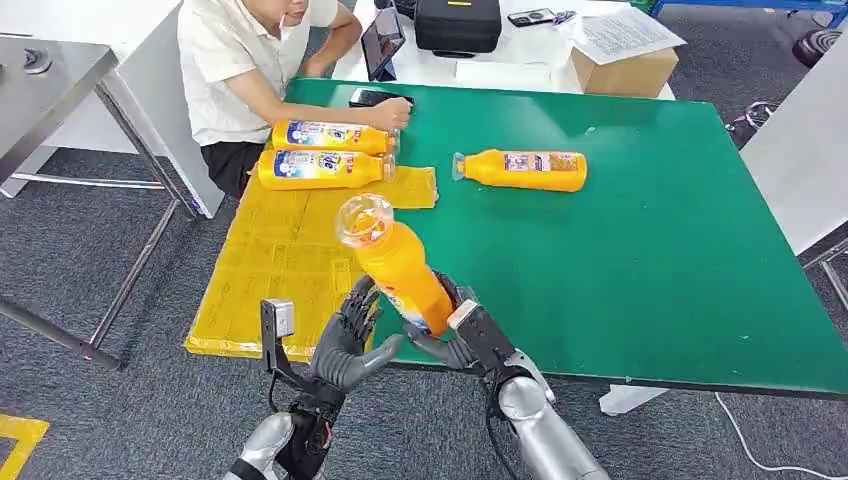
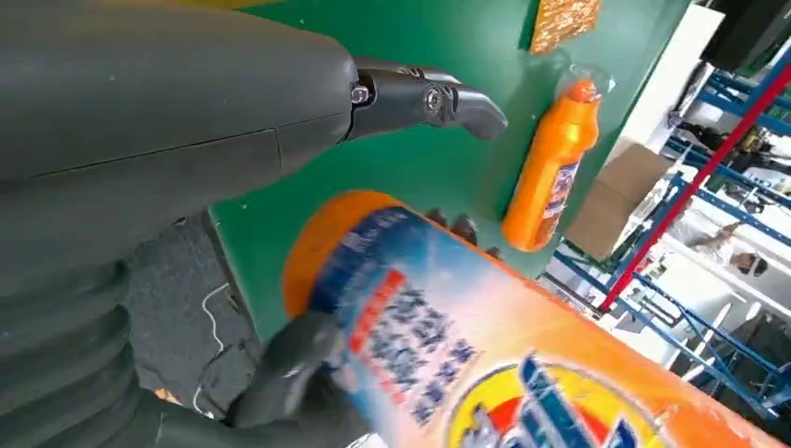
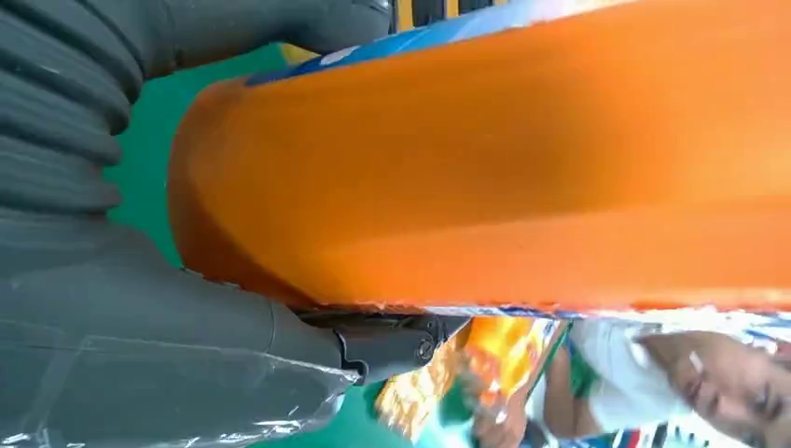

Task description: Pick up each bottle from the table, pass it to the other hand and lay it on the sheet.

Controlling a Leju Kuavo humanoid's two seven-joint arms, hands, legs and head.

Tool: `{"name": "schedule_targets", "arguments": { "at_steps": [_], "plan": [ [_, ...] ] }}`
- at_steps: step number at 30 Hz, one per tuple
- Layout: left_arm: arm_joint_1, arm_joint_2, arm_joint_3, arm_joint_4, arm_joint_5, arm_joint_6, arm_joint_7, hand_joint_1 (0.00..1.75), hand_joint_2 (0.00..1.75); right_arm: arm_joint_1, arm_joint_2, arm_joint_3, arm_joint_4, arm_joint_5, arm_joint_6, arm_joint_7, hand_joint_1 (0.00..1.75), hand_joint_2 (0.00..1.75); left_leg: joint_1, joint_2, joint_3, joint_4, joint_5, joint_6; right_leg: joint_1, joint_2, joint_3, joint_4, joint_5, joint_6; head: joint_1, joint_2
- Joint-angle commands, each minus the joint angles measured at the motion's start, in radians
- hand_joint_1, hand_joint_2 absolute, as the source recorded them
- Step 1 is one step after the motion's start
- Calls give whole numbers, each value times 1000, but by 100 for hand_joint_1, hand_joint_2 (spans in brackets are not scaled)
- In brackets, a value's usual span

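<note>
The green counter (image 1: 650, 250) carries a yellow sheet (image 1: 280, 260) at its left edge; two orange bottles (image 1: 325, 152) lie on the sheet's far end and a third bottle (image 1: 522, 169) lies on bare counter, well apart. A person sits at the far side. The held bottle (image 1: 400, 268) stands tilted above the near counter edge, cap away from the robot. The right robot hand (image 1: 460, 335) grasps its base. The left robot hand (image 1: 352, 335) is open beside the bottle, fingers apart; it has not yet closed on the bottle. Recommended procedure: close the left robot hand firmly at mid-body before the right releases, then lower the bottle flat onto free sheet.
</note>
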Motion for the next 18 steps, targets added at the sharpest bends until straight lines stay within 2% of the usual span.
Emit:
{"name": "schedule_targets", "arguments": {
  "at_steps": [1,4,8,13,16,18],
  "plan": [
    [-61,12,-10,21,-38,4,-47,0,175,-85,-8,171,126,64,31,38,175,175,1,1,7,-1,-2,-3,1,1,6,-1,-2,-3,0,0],
    [-62,-21,29,-59,-67,49,-86,0,175,-106,16,231,213,102,31,56,175,175,1,2,5,0,-2,-3,1,2,4,0,-1,-3,0,0],
    [-33,-23,18,-177,-113,62,-90,0,175,-100,28,257,290,104,12,62,175,175,1,0,2,0,-1,-1,1,0,2,0,-1,-1,0,0],
    [-17,-13,-5,-169,-120,35,-80,0,175,-104,20,241,300,103,-8,62,175,175,2,-2,6,-1,-2,-2,2,-2,6,-1,-3,-2,0,0],
    [-21,-9,-17,-137,-102,-2,-60,0,175,-115,22,228,308,105,-12,66,175,175,1,-1,2,-1,0,-1,1,-1,2,-1,-1,-1,0,0],
    [-35,1,-31,-105,-111,-20,-51,0,175,-128,23,244,314,142,-47,69,175,175,1,-1,5,-1,-1,-2,1,-1,5,-1,-2,-2,0,0]
  ]
}}
